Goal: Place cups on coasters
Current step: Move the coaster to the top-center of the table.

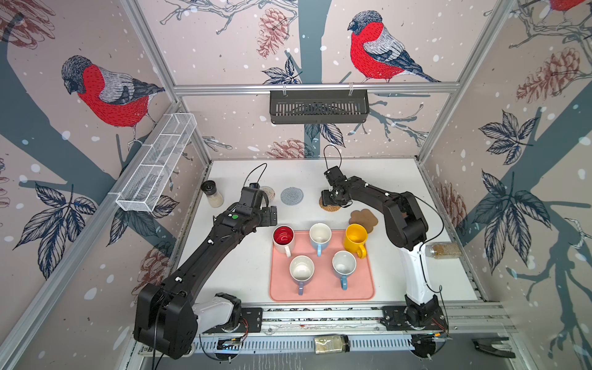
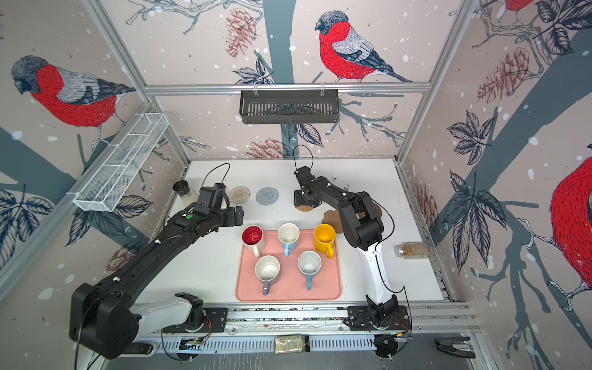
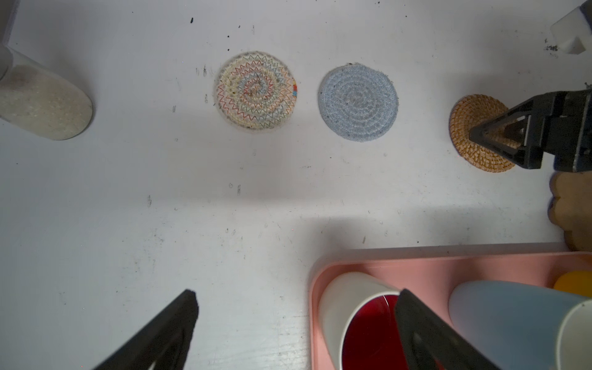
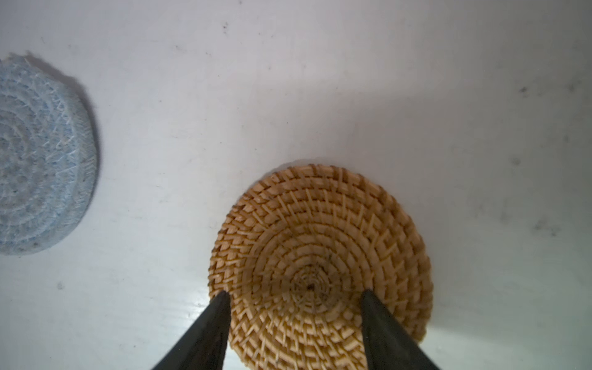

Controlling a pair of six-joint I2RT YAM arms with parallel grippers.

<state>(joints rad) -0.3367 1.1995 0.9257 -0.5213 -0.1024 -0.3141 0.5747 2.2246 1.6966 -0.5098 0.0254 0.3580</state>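
The right claw (image 4: 296, 292) hangs spread and empty over the round tan rattan coaster (image 4: 320, 230) — dipping lower, its tips could snag and drag it.

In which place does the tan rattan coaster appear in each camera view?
Top view: rattan coaster beyond the pink tray, under the right gripper.
Top view: same place.
Left wrist: partly hidden by the right gripper.
Right wrist: under the spread fingertips.
Shared landmark: the grey-blue coaster beside it, in all four.
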